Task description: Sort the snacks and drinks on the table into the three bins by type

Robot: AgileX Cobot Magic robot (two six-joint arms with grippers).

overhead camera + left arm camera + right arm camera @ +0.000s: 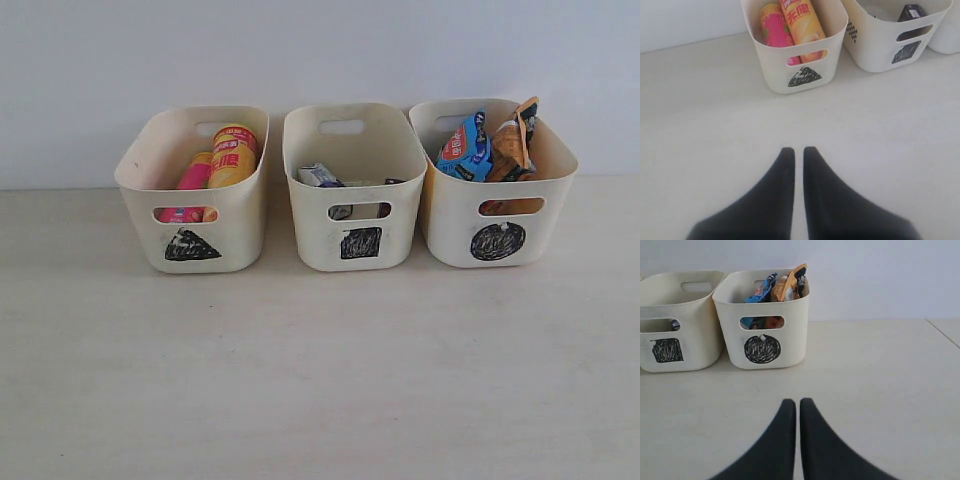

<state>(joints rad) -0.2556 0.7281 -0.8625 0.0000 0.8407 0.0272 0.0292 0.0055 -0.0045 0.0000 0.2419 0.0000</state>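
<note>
Sorting looks finished: 2 tubes (234, 155) in the triangle bin (240, 235), 2 cartons (318, 175) (barely visible) in the square bin (310, 235), 2 bags (462, 148) in the circle bin (450, 230). The counter (320, 380) holds nothing more, so no further pick seems needed. Left fingers (787, 165) and right fingers (787, 415) are pressed together, holding nothing.

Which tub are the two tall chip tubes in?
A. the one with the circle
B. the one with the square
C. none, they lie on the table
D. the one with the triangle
D, because the pink chip tube and the yellow chip tube both lean inside the cream plastic tub marked with a black triangle.
</note>
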